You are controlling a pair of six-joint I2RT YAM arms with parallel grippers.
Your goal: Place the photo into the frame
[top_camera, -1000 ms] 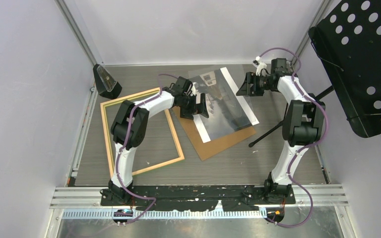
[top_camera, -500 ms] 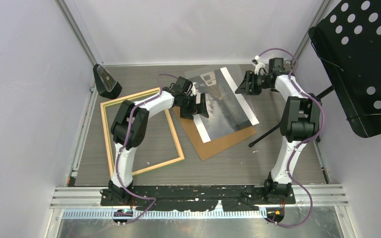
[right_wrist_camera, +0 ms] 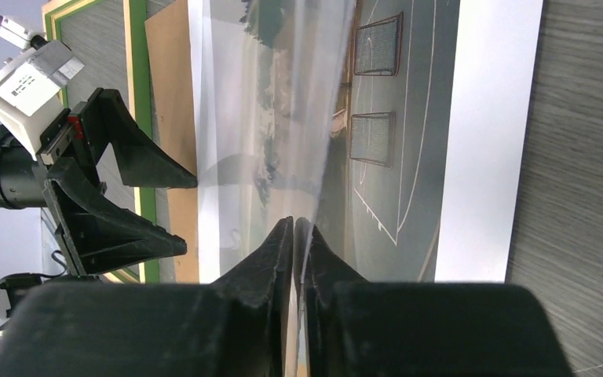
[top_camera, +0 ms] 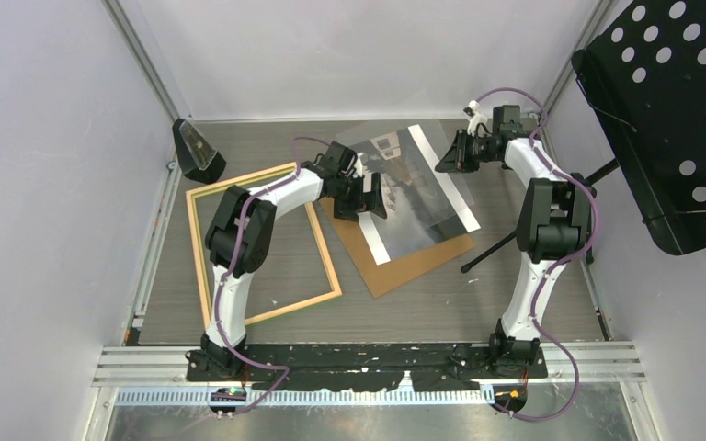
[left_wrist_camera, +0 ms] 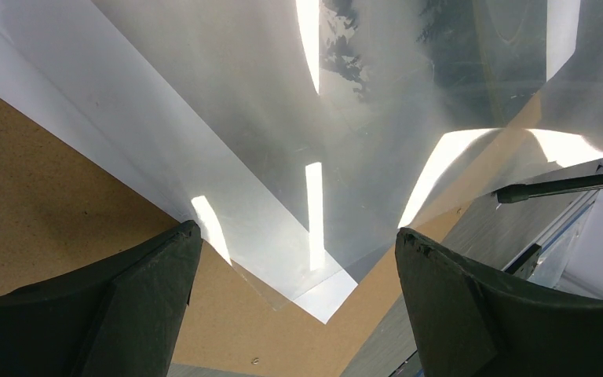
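The photo (top_camera: pixel 423 220), grey with white bands, lies on a brown backing sheet (top_camera: pixel 404 265) in the middle of the table. A clear sheet (top_camera: pixel 381 156) lies over it. My right gripper (top_camera: pixel 442 163) is at the far right edge and is shut on that clear sheet (right_wrist_camera: pixel 283 118), whose edge stands up between the pads; the photo's white band (right_wrist_camera: pixel 479 141) lies flat beneath. My left gripper (top_camera: pixel 372 197) hovers open over the photo's near left corner (left_wrist_camera: pixel 330 294), holding nothing. The frame (top_camera: pixel 322 243), light wood with a green strip (right_wrist_camera: pixel 135 94), lies flat to the left.
A black perforated music stand (top_camera: pixel 671 119) hangs over the right side, its pole (top_camera: pixel 506 243) slanting down to the table. A black wedge-shaped object (top_camera: pixel 198 152) sits at the back left corner. Grey walls close in the table on three sides.
My right gripper has closed on the clear sheet's far edge and shifted a little further back. The left arm has stayed where it was, still open.
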